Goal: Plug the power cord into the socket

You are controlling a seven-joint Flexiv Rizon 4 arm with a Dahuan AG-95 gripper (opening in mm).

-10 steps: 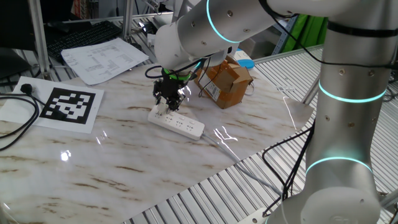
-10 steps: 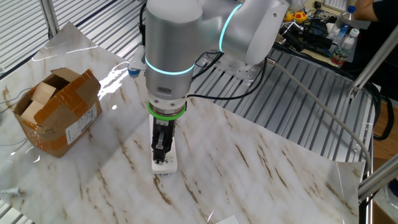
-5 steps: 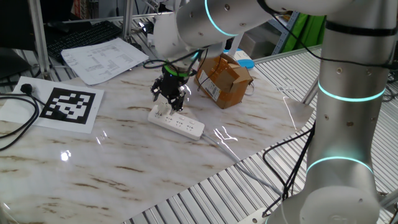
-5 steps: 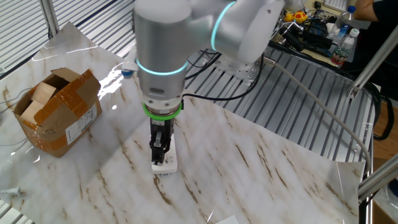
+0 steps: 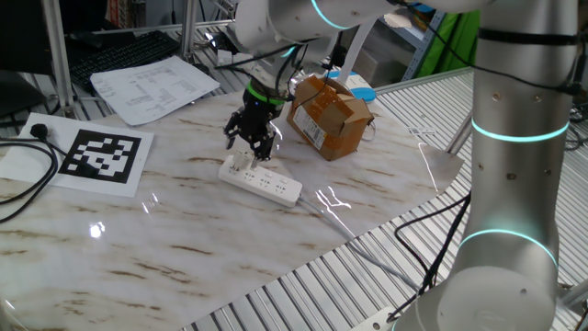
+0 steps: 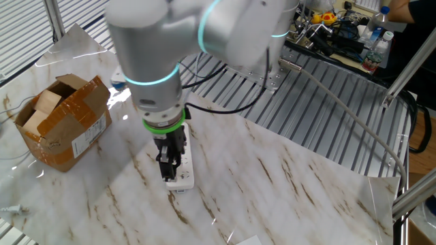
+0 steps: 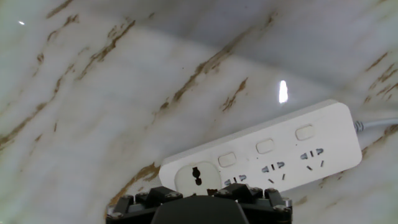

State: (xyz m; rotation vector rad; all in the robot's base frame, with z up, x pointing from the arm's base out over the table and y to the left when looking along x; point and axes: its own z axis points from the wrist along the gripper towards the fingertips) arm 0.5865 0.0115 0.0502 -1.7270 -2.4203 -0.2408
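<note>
From my remote seat I see a marble-patterned table (image 5: pixel 184 230) edged with ribbed metal slats (image 6: pixel 306 122), a printed marker sheet (image 5: pixel 96 156) at nine o'clock, papers (image 5: pixel 152 87) at eleven, and glare on the surface.

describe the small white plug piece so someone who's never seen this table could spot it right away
On the marble-patterned table, find the long white rectangular power strip lying in front of the brown cardboard box. At the strip's end farthest from its pale cable sits the small round white plug piece, just under the open black gripper. Unlike the neighbouring flat outlets, it is roundish with dark marks.
</note>
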